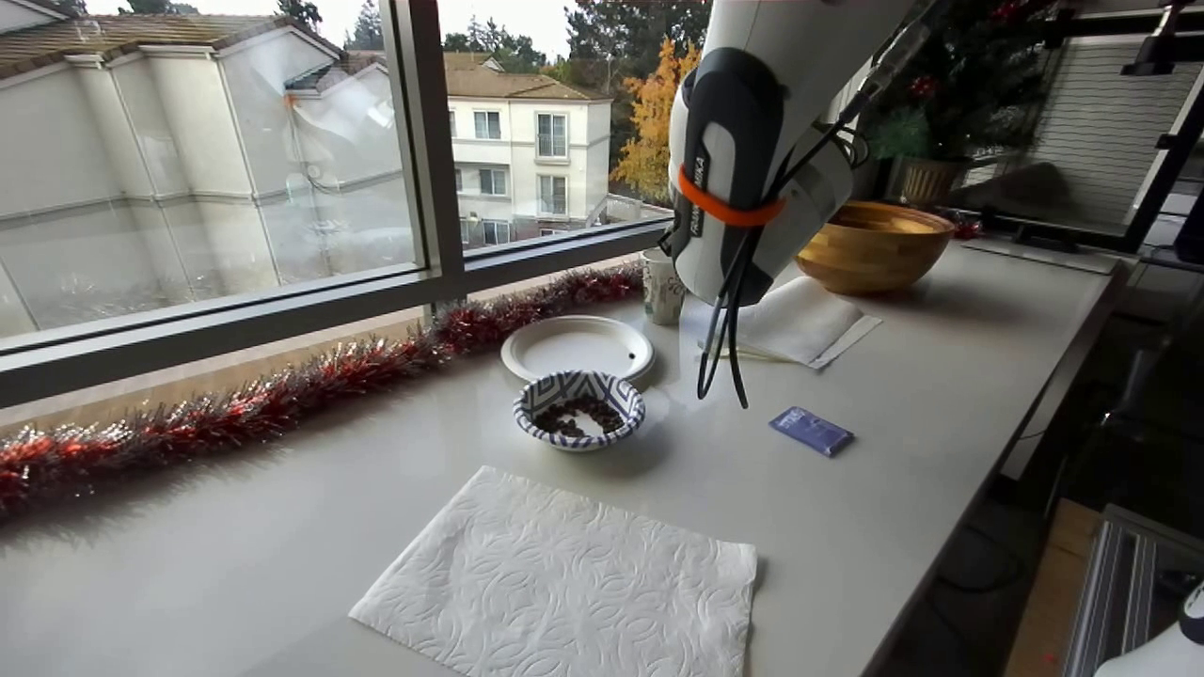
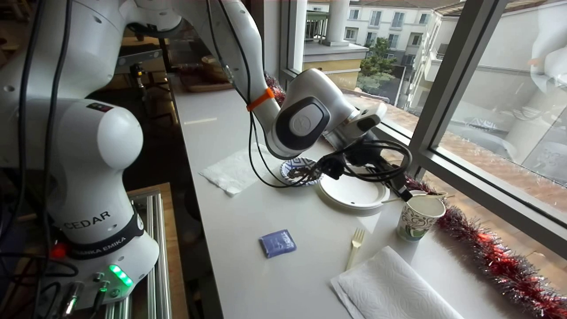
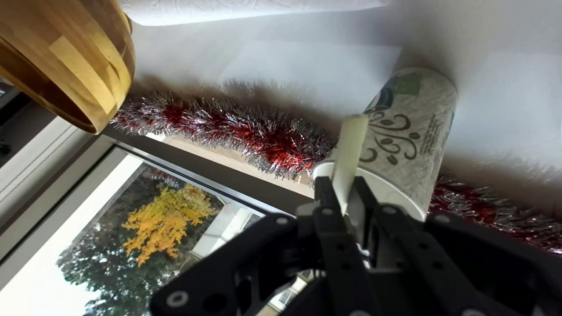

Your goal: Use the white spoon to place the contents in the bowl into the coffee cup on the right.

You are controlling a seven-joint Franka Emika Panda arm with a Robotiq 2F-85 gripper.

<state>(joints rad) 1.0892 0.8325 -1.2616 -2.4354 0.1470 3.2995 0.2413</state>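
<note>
Gripper (image 3: pixel 345 188) clenched on handle of white spoon (image 3: pixel 351 145), at mouth of coffee cup (image 3: pixel 406 136). Spoon likely light, stiff, slick: mid-handle grip best. Dark grains (image 1: pixel 564 418) in bowl (image 1: pixel 581 384), apart from cup.

Table (image 1: pixel 696 470) beside daylit windows (image 1: pixel 428 150)

- White table (image 1: pixel 329 508), long
- Plate (image 1: pixel 569 350), round, white, shallow
- Small bowl (image 1: pixel 580 384), round, blue-patterned, just beside plate
- Cup (image 2: pixel 419 220), pale scroll-printed paper, upright, near plate
- Fork (image 2: pixel 355 246), pale plastic, near plate
- Packet (image 1: pixel 812 432), flat, blue, apart from plate
- Flat towel (image 1: pixel 574 583), white embossed paper, apart from plate
- Folded towel (image 2: pixel 394 283), white paper, opposite side of plate
- Wooden bowl (image 1: pixel 875 259), large, tan, well apart from plate
- Tinsel garland (image 1: pixel 348 381), red-and-silver, window side of plate
</note>
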